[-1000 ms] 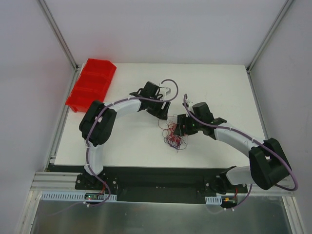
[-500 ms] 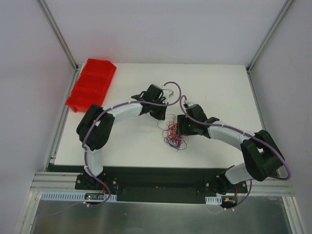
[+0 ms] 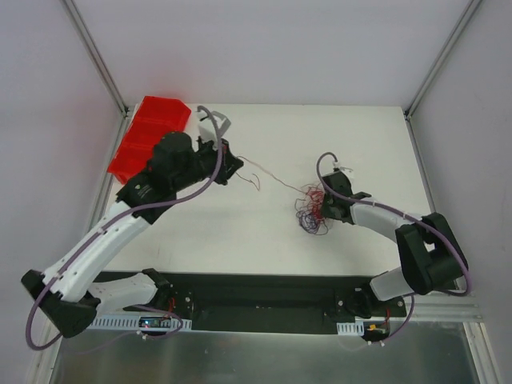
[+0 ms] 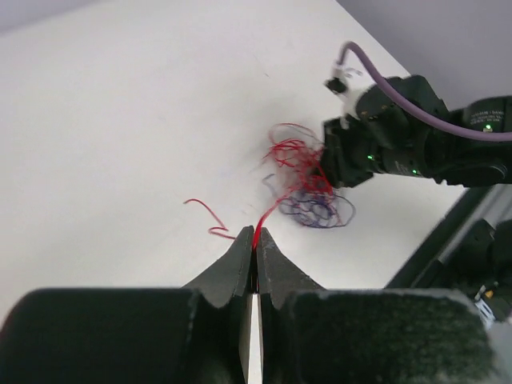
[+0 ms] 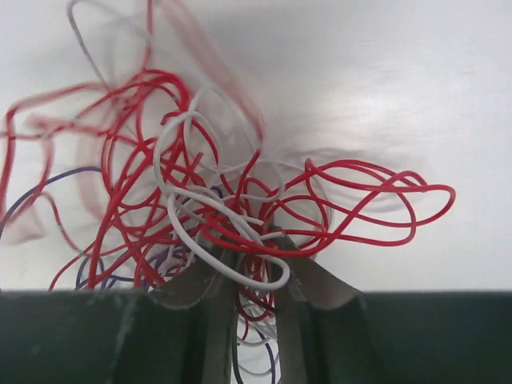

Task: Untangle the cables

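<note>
Pale walls on three sides, metal posts at the far corners, a white bench (image 3: pixel 360 136) below. Noted a red bin (image 3: pixel 148 136) at the far left corner of the bench.

Saw only from overhead the wide spread of the two arms. Placed the left pincer (image 3: pixel 234 162) a little left of the bench's middle, toward the back, well right of the bin. Placed the right pincer (image 3: pixel 324 206) toward the right edge, about midway back. Found the cables (image 3: pixel 312 212) bunched at the right pincer's tip, well apart from the left one. Traced a red strand (image 3: pixel 272 176) running thin and nearly straight from the knot toward the left pincer, but lost it in places, too fine to follow.

Got the left grip from the left wrist view alone. Saw the left pincer (image 4: pixel 255 236) clamped fully together on the red strand (image 4: pixel 268 214), with the cables (image 4: pixel 300 180) beyond as a red and purple knot against the right pincer's black front. Spotted a loose red tail (image 4: pixel 204 214) curling on the bench beside the tips.

Got the right grip from the right wrist view alone. Saw the right pincer (image 5: pixel 254 268) drawn nearly closed, with red and white loops of the cables (image 5: pixel 224 200) caught in the narrow gap and fanning out past it. Made out purple strands at lower left, and the farthest loops only as a blur.
</note>
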